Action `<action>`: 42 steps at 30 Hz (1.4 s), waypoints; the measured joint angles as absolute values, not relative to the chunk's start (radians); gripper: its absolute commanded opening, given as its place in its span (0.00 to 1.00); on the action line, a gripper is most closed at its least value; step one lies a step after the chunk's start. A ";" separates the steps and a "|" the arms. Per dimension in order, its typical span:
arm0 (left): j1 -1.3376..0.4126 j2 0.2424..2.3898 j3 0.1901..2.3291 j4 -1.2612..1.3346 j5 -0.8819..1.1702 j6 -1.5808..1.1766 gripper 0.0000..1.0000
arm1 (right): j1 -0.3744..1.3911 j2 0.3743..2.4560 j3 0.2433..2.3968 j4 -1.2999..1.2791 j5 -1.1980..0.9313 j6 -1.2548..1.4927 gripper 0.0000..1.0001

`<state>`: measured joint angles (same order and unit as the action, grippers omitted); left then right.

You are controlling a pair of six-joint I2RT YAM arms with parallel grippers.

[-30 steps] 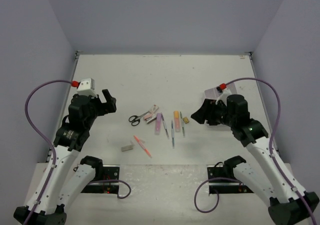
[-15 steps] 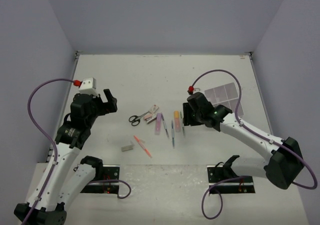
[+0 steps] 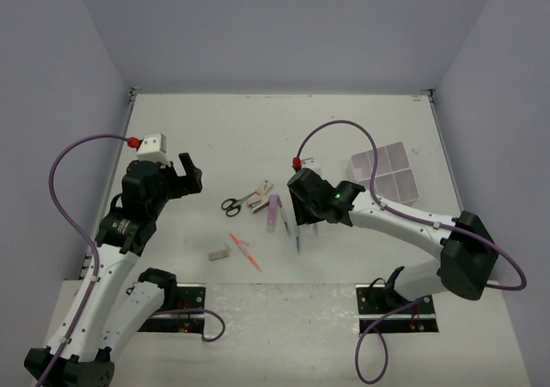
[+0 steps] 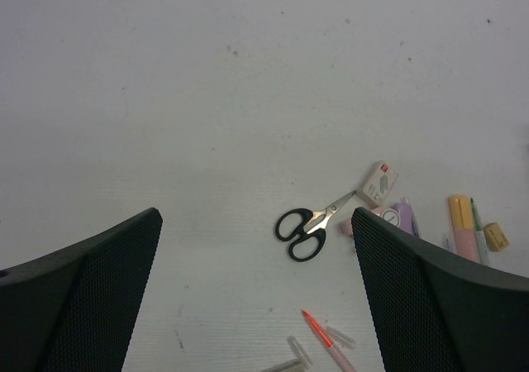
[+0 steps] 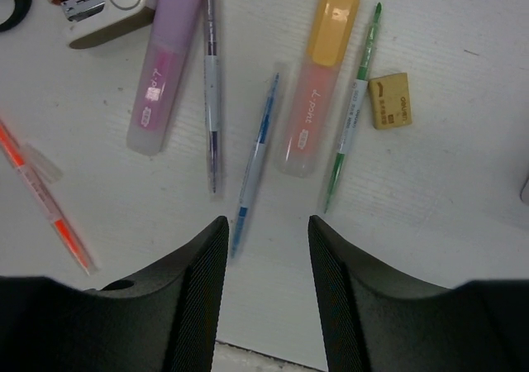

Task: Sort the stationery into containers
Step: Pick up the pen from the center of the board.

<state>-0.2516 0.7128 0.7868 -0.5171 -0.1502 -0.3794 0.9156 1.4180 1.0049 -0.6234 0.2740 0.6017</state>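
Observation:
The stationery lies loose in the middle of the table. In the right wrist view I see a blue pen [image 5: 254, 161], an orange marker [image 5: 318, 83], a green pen [image 5: 351, 112], a tan eraser [image 5: 389, 101], a purple marker [image 5: 165, 62] and a purple pen [image 5: 211, 83]. My right gripper [image 5: 266, 227] hovers just above them, open, nothing between its fingers, the blue pen's near end beside the left finger. Black scissors [image 3: 232, 205] lie further left. My left gripper [image 3: 183, 176] stands wide open, raised to the left of the scissors [image 4: 304, 227]. The white divided tray [image 3: 384, 174] sits at the right.
An orange pen [image 3: 245, 251] and a grey eraser [image 3: 218, 253] lie nearer the front edge. A small boxed item [image 4: 378, 182] and a pink-grey stapler rest beside the scissors. Grey walls enclose the table on three sides.
My right arm has swung left from over the tray to above the pens, uncovering the tray, and its jaws have narrowed. The left arm has hardly moved.

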 measured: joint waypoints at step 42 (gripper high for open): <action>-0.252 0.693 0.787 -0.517 -0.130 -0.379 1.00 | 0.732 1.687 0.972 -0.533 0.192 0.568 0.26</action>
<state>-0.2520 0.6933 0.7868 -0.5171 -0.1299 -0.3794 0.7319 1.6868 0.9722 -0.5325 0.1920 0.5682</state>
